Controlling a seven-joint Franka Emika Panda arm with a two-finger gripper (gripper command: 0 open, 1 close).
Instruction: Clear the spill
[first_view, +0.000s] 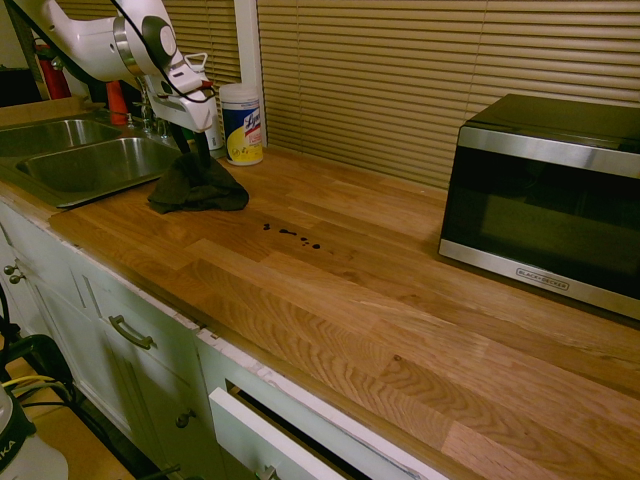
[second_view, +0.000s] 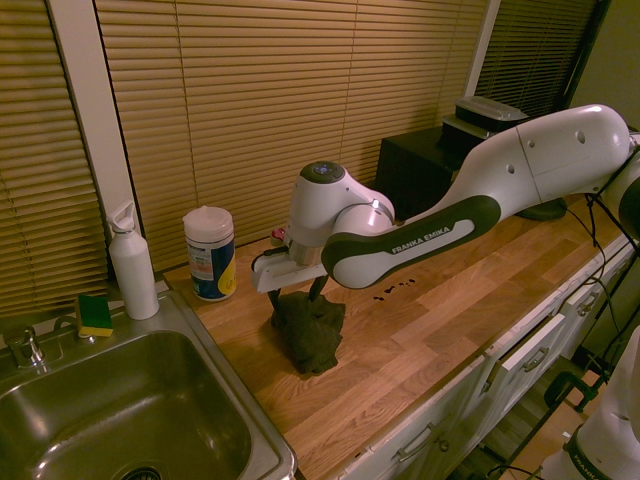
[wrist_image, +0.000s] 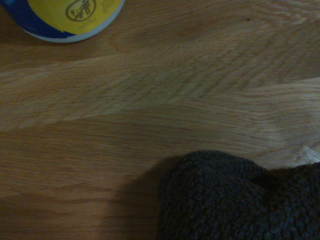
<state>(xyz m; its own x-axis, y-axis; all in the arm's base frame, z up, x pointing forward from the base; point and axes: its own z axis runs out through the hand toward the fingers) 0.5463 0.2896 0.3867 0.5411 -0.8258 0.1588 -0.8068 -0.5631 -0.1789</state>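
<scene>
Wood countertop (first_view: 400, 340): we see grain, lower right of the first exterior view
Jaws: spread at the dark cloth (second_view: 309, 332), ungripped
Spill drops (first_view: 290, 234): centre, unwiped
Progress: we judge grasping, wiping remain

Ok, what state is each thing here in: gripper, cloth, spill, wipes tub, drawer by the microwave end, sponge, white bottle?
Gripper: open, fingers down at the cloth
Cloth: bunched in a heap on the counter
Spill: unwiped, a short trail of dark drops
Wipes tub: upright, lid shut
Drawer: pulled partly open
Sponge: at the sink's rim, green side showing
White bottle: upright
</scene>
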